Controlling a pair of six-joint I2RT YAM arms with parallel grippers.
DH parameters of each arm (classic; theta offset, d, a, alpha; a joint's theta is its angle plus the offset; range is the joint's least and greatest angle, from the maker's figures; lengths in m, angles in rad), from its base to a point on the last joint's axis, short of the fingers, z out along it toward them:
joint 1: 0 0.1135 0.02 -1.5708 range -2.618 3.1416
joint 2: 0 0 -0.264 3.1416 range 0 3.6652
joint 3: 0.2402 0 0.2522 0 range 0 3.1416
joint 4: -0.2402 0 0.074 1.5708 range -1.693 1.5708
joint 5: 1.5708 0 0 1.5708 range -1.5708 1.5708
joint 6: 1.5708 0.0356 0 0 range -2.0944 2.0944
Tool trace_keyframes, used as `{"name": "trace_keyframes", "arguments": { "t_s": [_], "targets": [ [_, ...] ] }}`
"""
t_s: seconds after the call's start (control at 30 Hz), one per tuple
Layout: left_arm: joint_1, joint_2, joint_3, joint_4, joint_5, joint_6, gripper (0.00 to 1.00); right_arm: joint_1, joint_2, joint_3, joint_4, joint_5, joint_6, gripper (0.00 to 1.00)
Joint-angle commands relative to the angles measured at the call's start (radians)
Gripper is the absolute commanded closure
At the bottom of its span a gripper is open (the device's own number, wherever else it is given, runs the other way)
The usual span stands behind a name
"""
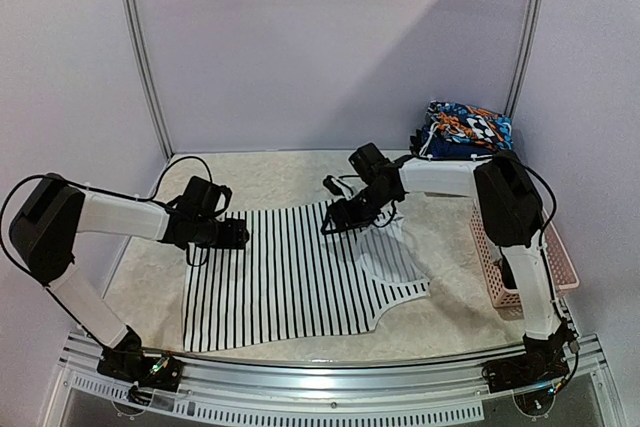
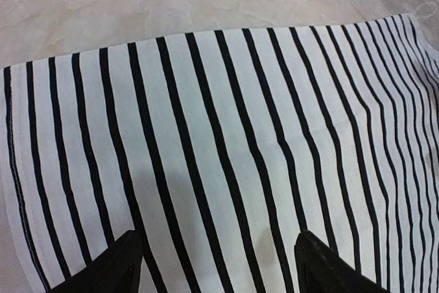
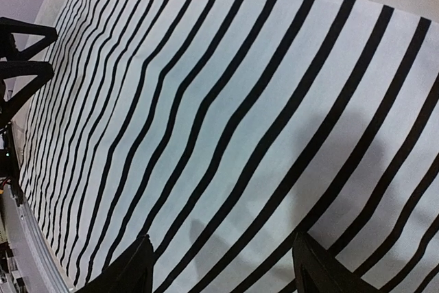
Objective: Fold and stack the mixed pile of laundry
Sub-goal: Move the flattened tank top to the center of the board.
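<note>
The striped top (image 1: pixel 300 277) lay spread flat on the bench (image 1: pixel 260 172), near the middle and a little toward the front edge, with the pink basket (image 1: pixel 520 267) off to its right. Its long axis ran left to right across the bench, and the stripes ran front to back. The scooped neck and arm openings showed at the right end, so it probably pointed neck-first toward the basket, with the hem at the left.

The left tool (image 2: pixel 216 265) hung over the far left corner of the top with its jaws apart and only flat cloth between them. The right tool (image 3: pixel 221 259) hung over the far edge further right, also parted and holding nothing.

The main risk from here looked like an uneven pinch. If one tool caught only the upper layer, or closed short of the edge, the layers could separate or the cloth could slip out halfway through the fold. Unequal pulls from the two tools could skew the fold line, and a low drag could bunch the cloth.
</note>
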Motion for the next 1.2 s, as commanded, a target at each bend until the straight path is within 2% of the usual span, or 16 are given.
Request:
{"name": "trace_keyframes", "arguments": {
  "t_s": [0.0,1.17],
  "targets": [
    [-0.012,0.040,-0.002,0.061,0.025,-0.008,0.23,-0.035,0.045,0.027,0.007,-0.039,0.001,0.30],
    [-0.012,0.378,0.319,0.045,0.079,0.020,0.27,-0.191,0.124,0.080,-0.037,-0.077,-0.013,0.34]
  ]
}}
